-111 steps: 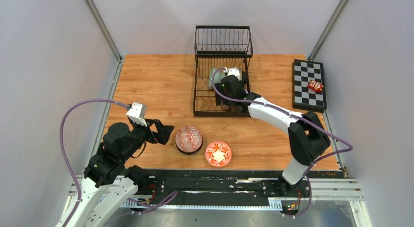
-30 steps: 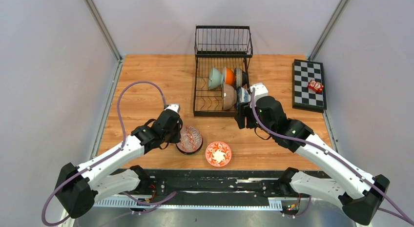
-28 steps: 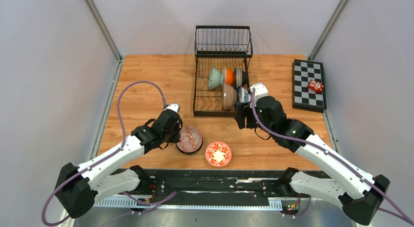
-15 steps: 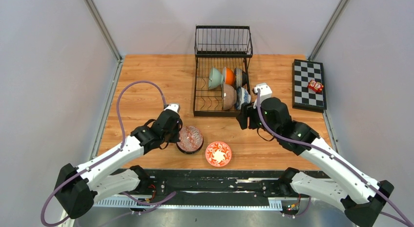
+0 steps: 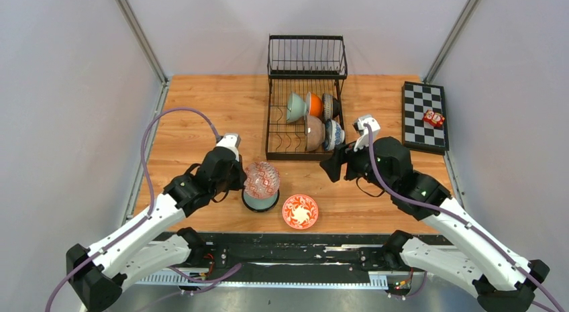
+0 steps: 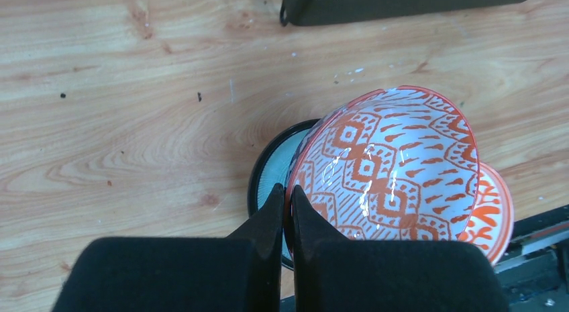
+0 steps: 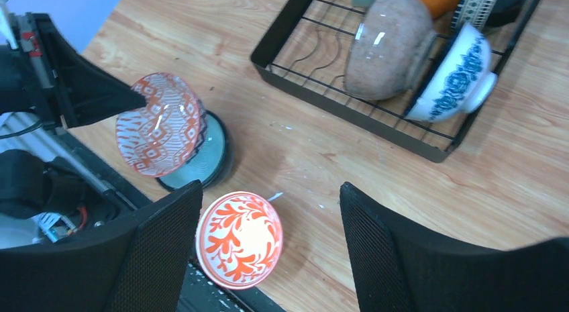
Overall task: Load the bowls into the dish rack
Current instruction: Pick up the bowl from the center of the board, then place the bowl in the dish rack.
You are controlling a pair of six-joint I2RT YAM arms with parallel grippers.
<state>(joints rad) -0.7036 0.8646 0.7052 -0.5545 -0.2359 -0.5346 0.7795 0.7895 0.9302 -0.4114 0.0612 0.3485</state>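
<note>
My left gripper (image 5: 243,180) (image 6: 286,191) is shut on the rim of a red-patterned bowl (image 5: 262,178) (image 6: 396,164) (image 7: 160,132), which hangs tilted just above a dark-rimmed pale green bowl (image 5: 260,202) (image 6: 270,174) (image 7: 204,161) on the table. An orange-red floral bowl (image 5: 300,211) (image 7: 239,239) sits beside it near the front edge. The black wire dish rack (image 5: 272,134) (image 7: 349,114) holds several bowls on edge, among them a blue-and-white one (image 5: 334,134) (image 7: 453,77) and a speckled one (image 5: 313,132) (image 7: 389,54). My right gripper (image 5: 333,168) (image 7: 270,188) hovers open and empty in front of the rack.
A flat checkered board (image 5: 424,115) with a small red object (image 5: 433,118) lies at the table's right edge. The rack's raised basket (image 5: 307,56) stands at the back. A black rail runs along the near edge.
My left gripper shut on the red-patterned bowl's rim and raised it, tilted, off the bowl beneath. My right gripper drew back from the rack.
</note>
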